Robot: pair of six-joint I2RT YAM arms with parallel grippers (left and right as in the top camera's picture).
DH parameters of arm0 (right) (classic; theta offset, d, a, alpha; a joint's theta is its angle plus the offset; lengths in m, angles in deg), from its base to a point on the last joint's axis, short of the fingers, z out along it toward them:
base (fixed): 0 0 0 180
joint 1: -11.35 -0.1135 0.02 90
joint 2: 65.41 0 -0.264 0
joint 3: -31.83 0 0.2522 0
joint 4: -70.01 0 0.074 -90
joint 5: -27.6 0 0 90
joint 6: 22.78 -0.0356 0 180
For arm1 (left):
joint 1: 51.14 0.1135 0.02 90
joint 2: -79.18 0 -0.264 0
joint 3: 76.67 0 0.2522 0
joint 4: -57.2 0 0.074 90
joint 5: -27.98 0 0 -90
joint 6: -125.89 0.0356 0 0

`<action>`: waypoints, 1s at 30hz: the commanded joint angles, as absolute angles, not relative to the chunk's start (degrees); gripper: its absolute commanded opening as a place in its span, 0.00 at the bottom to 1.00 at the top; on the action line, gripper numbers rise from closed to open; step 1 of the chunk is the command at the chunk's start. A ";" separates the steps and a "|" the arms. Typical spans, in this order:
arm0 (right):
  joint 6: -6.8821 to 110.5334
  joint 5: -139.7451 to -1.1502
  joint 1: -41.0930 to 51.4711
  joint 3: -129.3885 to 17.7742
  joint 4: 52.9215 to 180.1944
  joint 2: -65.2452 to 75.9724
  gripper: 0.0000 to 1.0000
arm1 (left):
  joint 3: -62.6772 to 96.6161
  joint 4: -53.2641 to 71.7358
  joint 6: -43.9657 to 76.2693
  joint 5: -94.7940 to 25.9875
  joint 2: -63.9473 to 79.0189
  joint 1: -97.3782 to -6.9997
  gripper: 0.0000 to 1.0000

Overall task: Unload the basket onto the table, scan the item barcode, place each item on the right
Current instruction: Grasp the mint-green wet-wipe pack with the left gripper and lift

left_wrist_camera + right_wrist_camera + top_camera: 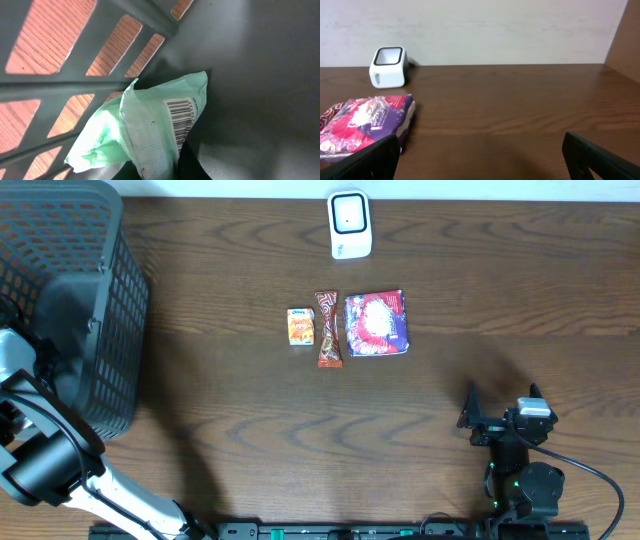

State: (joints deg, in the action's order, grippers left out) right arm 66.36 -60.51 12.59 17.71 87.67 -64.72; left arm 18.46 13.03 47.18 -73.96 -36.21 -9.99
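The left arm (45, 455) reaches into the dark slatted basket (110, 310) at the 9 o'clock side of the table (480, 290), so from above its hand is hidden. The wrist view shows what it has. The left gripper (167, 169) is clenched on a pale green packet (125, 135), pinching its lower end between dark fingers (192, 165).

The packet is down inside the basket, against the grey inner surface, with the slotted wall at its 10 o'clock and red-brown wood showing through the slots. It is soft, crinkled film in mint green, puffed on the left side and folded along the middle. A white panel runs down its right half and carries a black barcode (181, 120) that faces the camera, with small digits along its edge. The top corner at 1 o'clock ends in a flat sealed seam.

The white scanner (350, 224) sits at 12 o'clock on the table. Near the centre lie an orange carton (300, 326), a brown bar (329, 329) and a purple and red bag (377, 324), side by side. The right gripper (502, 408) rests at 4 o'clock, its jaws spread wide and holding nothing.
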 commanded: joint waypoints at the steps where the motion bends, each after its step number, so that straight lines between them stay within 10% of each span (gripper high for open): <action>1: 65.77 -60.60 12.11 17.75 87.89 -65.03 0.99 | 18.06 12.09 40.16 -72.94 -32.45 -9.97 0.07; 19: 65.77 -60.60 12.11 17.75 87.89 -65.03 0.99 | 18.06 24.77 3.09 -32.72 -3.93 -13.56 0.07; 30: 65.77 -60.60 12.11 17.75 87.89 -65.03 0.99 | 18.06 27.76 -2.85 -27.98 -1.70 -35.28 0.07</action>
